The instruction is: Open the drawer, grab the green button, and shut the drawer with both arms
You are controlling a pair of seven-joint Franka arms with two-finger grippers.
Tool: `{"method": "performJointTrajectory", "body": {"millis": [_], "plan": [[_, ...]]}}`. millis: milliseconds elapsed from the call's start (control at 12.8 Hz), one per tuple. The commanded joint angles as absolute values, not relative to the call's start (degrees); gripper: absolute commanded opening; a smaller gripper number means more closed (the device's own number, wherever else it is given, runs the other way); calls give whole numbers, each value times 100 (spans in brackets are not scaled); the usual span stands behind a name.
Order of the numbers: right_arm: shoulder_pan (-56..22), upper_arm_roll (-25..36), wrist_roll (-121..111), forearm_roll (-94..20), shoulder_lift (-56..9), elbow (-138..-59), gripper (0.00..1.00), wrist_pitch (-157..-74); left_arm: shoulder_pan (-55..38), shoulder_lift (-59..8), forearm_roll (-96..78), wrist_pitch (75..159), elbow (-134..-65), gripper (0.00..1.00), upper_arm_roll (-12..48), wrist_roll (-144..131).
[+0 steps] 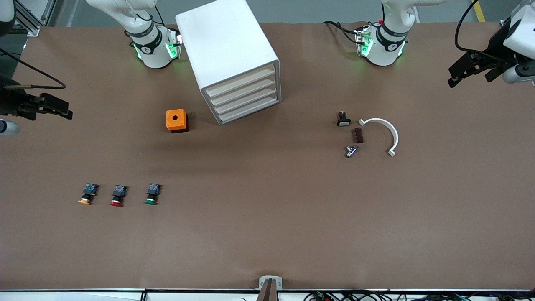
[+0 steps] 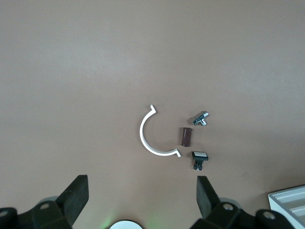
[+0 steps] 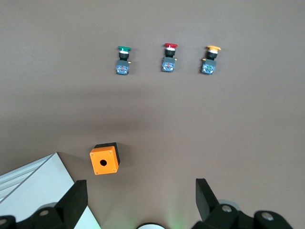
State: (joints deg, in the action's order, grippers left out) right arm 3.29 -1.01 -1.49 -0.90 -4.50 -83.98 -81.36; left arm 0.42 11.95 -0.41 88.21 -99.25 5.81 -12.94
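Brown matting covers the table (image 1: 267,234). The white cabinet (image 1: 221,46) stands between the two arm bases; all four drawers are pushed in, the lowest drawer (image 1: 250,112) flush with the three above it.

Left gripper (image 1: 472,71): up in the air over the left arm's end of the table, fingers (image 2: 76,193) spread wide, holding nothing, touching nothing. Its wrist view looks down on a white half-ring clip (image 2: 152,136), a small brown block (image 2: 186,136), a metal fitting (image 2: 201,118) and a black switch with a white face (image 2: 199,158); these lie close together, well apart from the fingers.

Right gripper (image 1: 50,108): up in the air over the right arm's end of the table, fingers (image 3: 76,200) spread wide, empty, touching nothing.

The green-capped button (image 1: 152,194) lies on the open table, not in the drawer. It sits in a row with the red-capped button (image 1: 118,196) beside it and the orange-capped button (image 1: 87,195) at the row's end toward the right arm's end of the table. The row is nearer the front camera than the orange box (image 1: 177,120), which sits just beside the cabinet. The green-capped button is well apart from both grippers.
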Motion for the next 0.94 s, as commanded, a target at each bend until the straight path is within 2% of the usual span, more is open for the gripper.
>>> {"method": "performJointTrajectory", "body": {"millis": [0,390,857], "plan": [[510,-114,-97,-281,43,-8894,100,-8200,114,1195,97,8798,-9905,100,659,-1195],[466,-140,-105,-281,658,-9692,100,-8823,114,1204,97,8798,-9879,100,659,-1195],[475,-141,-167,-194,694,-9694,100,-8842,123,1125,97,8771,-9712,100,650,-1222]]}}
